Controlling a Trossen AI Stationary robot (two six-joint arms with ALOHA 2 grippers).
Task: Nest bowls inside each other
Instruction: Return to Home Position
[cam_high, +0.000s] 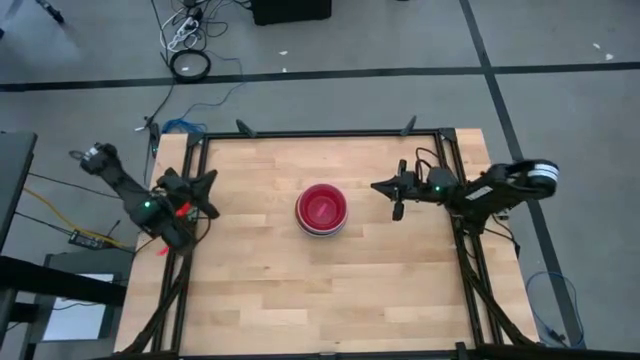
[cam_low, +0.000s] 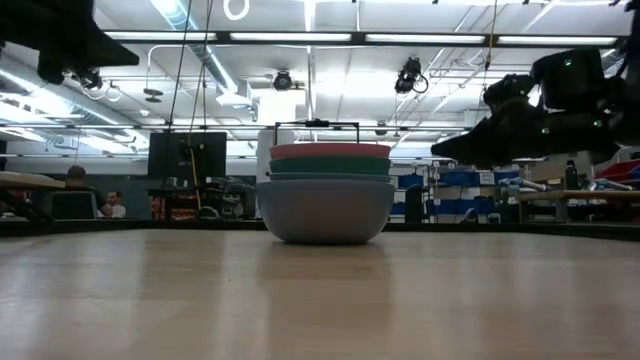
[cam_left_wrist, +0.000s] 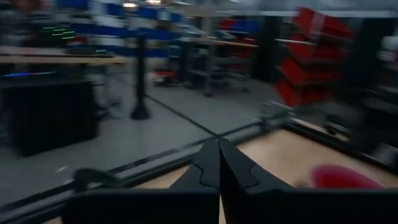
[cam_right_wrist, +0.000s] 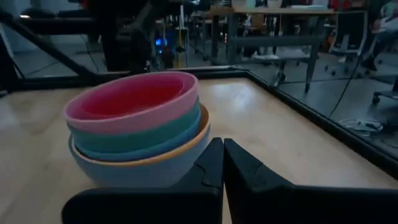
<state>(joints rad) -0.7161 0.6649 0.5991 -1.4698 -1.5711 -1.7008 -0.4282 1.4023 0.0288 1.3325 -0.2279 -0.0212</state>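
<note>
Red bowl (cam_high: 322, 207) tops the nested stack (cam_low: 325, 195) at the bench (cam_high: 250, 290) centre; no loose bowls show, so nesting looks done. Left jaws and right jaws, both closed and empty, hang near its sides.

We record the top bowl (cam_right_wrist: 134, 99) as pinkish red. Beneath it we note a teal bowl (cam_right_wrist: 143, 132), a blue bowl (cam_right_wrist: 134, 152), an orange bowl (cam_right_wrist: 186, 146) showing only its rim, and the outermost bowl (cam_right_wrist: 137, 174), pale bluish grey. The desk (cam_high: 260, 280) is light planked wood; its frame (cam_high: 330, 132) is black.
</note>
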